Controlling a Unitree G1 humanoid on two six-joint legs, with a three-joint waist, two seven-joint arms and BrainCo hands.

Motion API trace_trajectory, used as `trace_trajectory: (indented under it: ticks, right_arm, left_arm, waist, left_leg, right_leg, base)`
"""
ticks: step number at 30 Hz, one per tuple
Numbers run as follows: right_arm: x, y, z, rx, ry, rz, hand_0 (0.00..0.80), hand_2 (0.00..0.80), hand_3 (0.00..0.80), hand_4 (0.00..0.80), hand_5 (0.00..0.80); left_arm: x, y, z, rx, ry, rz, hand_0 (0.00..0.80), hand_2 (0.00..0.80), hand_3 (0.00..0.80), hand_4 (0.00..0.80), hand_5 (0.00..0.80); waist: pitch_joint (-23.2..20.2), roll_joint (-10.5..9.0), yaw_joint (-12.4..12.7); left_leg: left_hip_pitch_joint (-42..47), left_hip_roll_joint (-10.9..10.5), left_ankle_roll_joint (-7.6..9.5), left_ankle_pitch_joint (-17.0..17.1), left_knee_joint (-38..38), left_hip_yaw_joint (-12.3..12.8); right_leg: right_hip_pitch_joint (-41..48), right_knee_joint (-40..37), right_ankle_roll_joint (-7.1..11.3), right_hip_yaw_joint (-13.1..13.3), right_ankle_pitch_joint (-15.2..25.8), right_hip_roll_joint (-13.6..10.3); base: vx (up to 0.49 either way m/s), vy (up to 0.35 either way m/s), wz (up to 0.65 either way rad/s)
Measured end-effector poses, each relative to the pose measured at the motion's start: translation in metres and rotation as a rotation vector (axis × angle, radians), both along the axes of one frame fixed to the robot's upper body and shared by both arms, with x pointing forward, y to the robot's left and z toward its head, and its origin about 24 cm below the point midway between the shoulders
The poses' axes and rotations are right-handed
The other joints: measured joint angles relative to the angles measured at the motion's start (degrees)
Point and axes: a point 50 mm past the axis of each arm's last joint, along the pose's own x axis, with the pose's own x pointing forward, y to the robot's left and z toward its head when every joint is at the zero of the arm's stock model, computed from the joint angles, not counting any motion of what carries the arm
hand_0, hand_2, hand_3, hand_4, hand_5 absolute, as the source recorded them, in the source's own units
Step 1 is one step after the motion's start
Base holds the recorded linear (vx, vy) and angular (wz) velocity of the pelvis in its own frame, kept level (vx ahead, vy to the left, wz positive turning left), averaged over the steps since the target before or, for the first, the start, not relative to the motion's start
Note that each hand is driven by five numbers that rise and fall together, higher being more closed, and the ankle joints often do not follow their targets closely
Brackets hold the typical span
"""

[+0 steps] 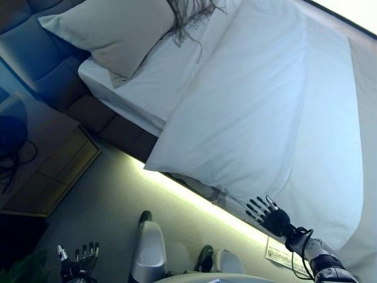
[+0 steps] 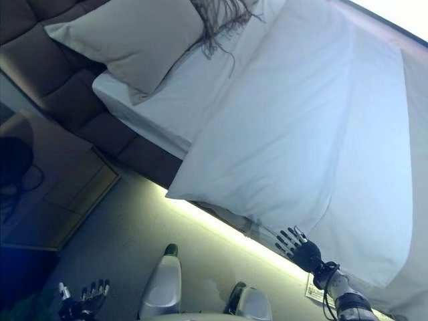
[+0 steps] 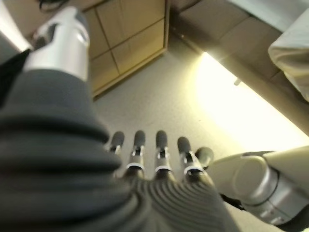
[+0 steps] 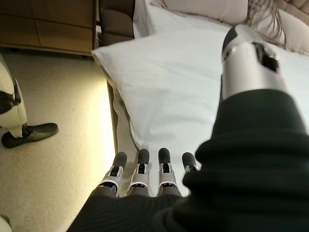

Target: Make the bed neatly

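Observation:
A white duvet (image 1: 265,112) lies over the bed, its near corner (image 1: 154,165) hanging past the bed's side edge. A beige pillow (image 1: 115,29) rests at the head on the white sheet (image 1: 132,88). My right hand (image 1: 266,213) is open with straight fingers just below the duvet's lower edge, not touching it; the right wrist view shows the same fingers (image 4: 140,169) pointing at the duvet (image 4: 169,92). My left hand (image 1: 79,259) hangs open low over the carpet, away from the bed, its fingers (image 3: 154,150) straight.
A padded headboard (image 1: 41,65) stands at the bed's head, with a wooden nightstand (image 1: 53,177) beside it. A lit strip (image 1: 194,203) runs under the bed frame along the grey carpet (image 1: 100,206). A dark fringed throw (image 1: 188,15) lies near the pillow.

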Motion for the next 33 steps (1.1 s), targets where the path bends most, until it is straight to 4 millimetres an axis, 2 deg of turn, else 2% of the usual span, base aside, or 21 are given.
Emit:
trace_trajectory:
  ticks: [3, 7, 10, 16, 20, 23, 26, 30, 33]
  right_arm:
    - [0.002, 0.003, 0.002, -0.004, -0.016, 0.02, 0.0, 0.0, 0.0, 0.0, 0.0]
    - [-0.005, 0.008, -0.003, -0.005, 0.0, 0.042, 0.0, 0.0, 0.0, 0.0, 0.0]
    - [-0.012, 0.012, -0.009, -0.044, 0.035, 0.09, 0.0, 0.0, 0.0, 0.0, 0.0]
    - [-0.051, 0.009, -0.037, -0.181, 0.228, 0.248, 0.0, 0.0, 0.0, 0.0, 0.0]
    - [-0.074, 0.007, -0.049, -0.302, 0.307, 0.361, 0.0, 0.0, 0.0, 0.0, 0.0]
    - [-0.086, 0.008, -0.055, -0.335, 0.357, 0.308, 0.0, 0.0, 0.0, 0.0, 0.0]
    - [-0.104, 0.017, -0.064, -0.347, 0.41, 0.229, 0.0, 0.0, 0.0, 0.0, 0.0]
    - [-0.126, 0.025, -0.075, -0.334, 0.529, 0.007, 0.0, 0.0, 0.0, 0.0, 0.0]
    - [-0.138, 0.03, -0.079, -0.331, 0.596, -0.023, 0.0, 0.0, 0.0, 0.0, 0.0]
  left_arm:
    - [-0.011, -0.005, -0.004, 0.026, 0.079, -0.123, 0.0, 0.0, 0.0, 0.0, 0.0]
    - [-0.021, -0.017, -0.011, 0.085, 0.22, -0.395, 0.0, 0.0, 0.0, 0.0, 0.0]
    - [-0.025, -0.024, -0.016, 0.155, 0.337, -0.667, 0.0, 0.0, 0.0, 0.0, 0.0]
    - [-0.006, -0.036, -0.018, 0.262, 0.405, -1.031, 0.0, 0.0, 0.0, 0.0, 0.0]
    - [0.01, -0.042, -0.018, 0.332, 0.43, -1.194, 0.0, 0.0, 0.0, 0.0, 0.0]
    - [0.018, -0.052, -0.02, 0.379, 0.444, -1.295, 0.0, 0.0, 0.0, 0.0, 0.0]
    - [0.022, -0.065, -0.024, 0.426, 0.466, -1.405, 0.0, 0.0, 0.0, 0.0, 0.0]
    - [0.022, -0.084, -0.03, 0.504, 0.525, -1.549, 0.0, 0.0, 0.0, 0.0, 0.0]
    - [0.02, -0.096, -0.034, 0.518, 0.557, -1.6, 0.0, 0.0, 0.0, 0.0, 0.0]
  waist:
    - [-0.33, -0.43, -0.27]
    - [-1.82, -1.51, -0.47]
    - [-5.7, -1.82, -1.69]
    - [-12.5, -0.69, -3.98]
    - [-14.57, 1.36, -6.24]
    - [-16.37, 3.21, -8.1]
    - [-17.52, 4.81, -8.44]
    - [-18.57, 6.5, -9.86]
    - [-18.83, 7.42, -10.04]
  left_leg:
    - [0.35, 0.0, 0.14, 0.13, -0.39, 0.04]
    - [2.42, 0.16, 0.33, 0.77, -2.45, 1.26]
    - [3.84, 0.51, 0.2, 1.35, -5.1, 2.87]
    - [8.59, 1.32, -0.32, 3.96, -12.86, 6.48]
    - [13.08, 1.9, -0.9, 7.69, -20.74, 8.38]
    - [15.47, 2.28, -1.43, 10.08, -25.56, 9.49]
    - [16.41, 2.63, -1.97, 10.26, -25.99, 10.66]
    - [16.24, 2.7, -2.09, 10.18, -25.98, 10.78]
    - [16.88, 2.73, -2.24, 10.04, -25.99, 11.57]
  right_leg:
    - [0.5, -0.95, 0.85, 0.0, 0.48, 0.08]
    - [1.88, -3.47, 1.66, 0.35, 1.51, 0.37]
    - [2.53, -7.0, 1.37, 1.33, 3.0, 1.06]
    - [5.02, -15.52, 0.8, 3.6, 7.41, 2.88]
    - [6.75, -20.62, 0.61, 4.65, 9.7, 4.21]
    - [7.6, -23.29, 0.55, 5.35, 11.23, 5.48]
    - [8.59, -25.73, 0.71, 6.14, 12.39, 6.3]
    - [8.7, -26.7, 0.67, 6.28, 12.74, 6.52]
    - [8.69, -26.66, 0.73, 7.3, 12.79, 6.51]
  base:
    - [0.053, -0.099, -0.02]
    - [0.031, -0.108, -0.09]
    - [0.041, -0.117, -0.24]
    - [0.059, -0.114, -0.28]
    - [0.066, -0.107, -0.24]
    - [0.06, -0.076, -0.16]
    - [0.046, -0.087, -0.2]
    - [0.051, -0.074, -0.03]
    - [0.07, -0.054, -0.14]
